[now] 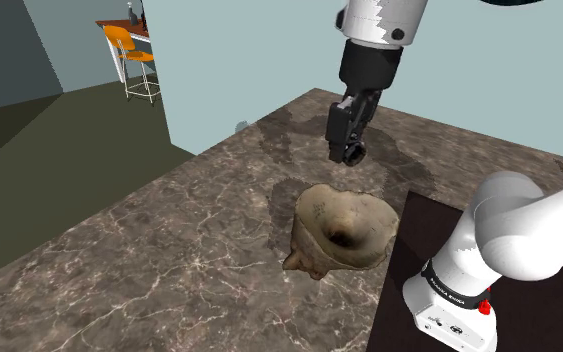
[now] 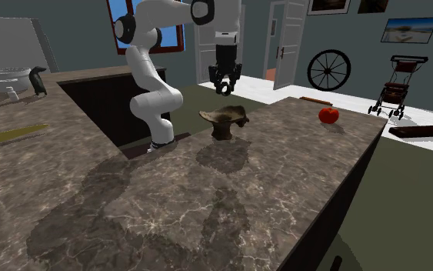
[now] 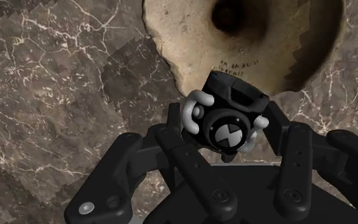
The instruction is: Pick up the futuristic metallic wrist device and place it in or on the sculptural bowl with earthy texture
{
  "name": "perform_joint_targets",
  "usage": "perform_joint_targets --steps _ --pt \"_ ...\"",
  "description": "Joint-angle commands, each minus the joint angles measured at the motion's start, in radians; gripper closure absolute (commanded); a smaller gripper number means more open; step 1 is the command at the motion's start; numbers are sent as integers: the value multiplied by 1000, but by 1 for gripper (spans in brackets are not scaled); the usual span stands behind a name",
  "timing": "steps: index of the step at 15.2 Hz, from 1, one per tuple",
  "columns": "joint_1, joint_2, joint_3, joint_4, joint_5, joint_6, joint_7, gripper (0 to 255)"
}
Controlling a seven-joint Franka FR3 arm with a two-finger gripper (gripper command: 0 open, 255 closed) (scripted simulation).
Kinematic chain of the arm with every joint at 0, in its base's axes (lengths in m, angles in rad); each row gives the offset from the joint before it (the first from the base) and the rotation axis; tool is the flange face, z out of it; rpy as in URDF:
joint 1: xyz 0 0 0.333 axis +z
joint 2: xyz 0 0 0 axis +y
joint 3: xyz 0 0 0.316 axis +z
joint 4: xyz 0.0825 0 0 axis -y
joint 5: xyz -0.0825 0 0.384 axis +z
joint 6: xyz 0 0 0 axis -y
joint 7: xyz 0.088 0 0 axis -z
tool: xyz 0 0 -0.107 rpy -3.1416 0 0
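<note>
While the jaws are clasping the black wrist device (image 3: pixel 225 122) between them, the gripper (image 1: pixel 348 153) is hanging above the marble counter (image 1: pixel 169 235). The tan bowl (image 1: pixel 344 232) is sitting below, slightly nearer in the shoulder view, probably needing a short nearward shift before release.

Home — veined counter (image 2: pixel 284 177), stroller (image 2: pixel 398 86), door (image 2: pixel 285 45).

The bowl (image 3: pixel 184 38) is cut off in the wrist view, its rim partly hidden by the wrist device (image 3: pixel 225 118).
</note>
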Motion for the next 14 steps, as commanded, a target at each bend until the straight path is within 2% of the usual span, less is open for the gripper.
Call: perform_joint_targets --steps 1,3,14 --pt "22 -30 38 -12 32 -12 48 255" --pt "35 -47 61 -16 52 -21 77 255" --pt "48 -71 90 -176 80 116 69 255"
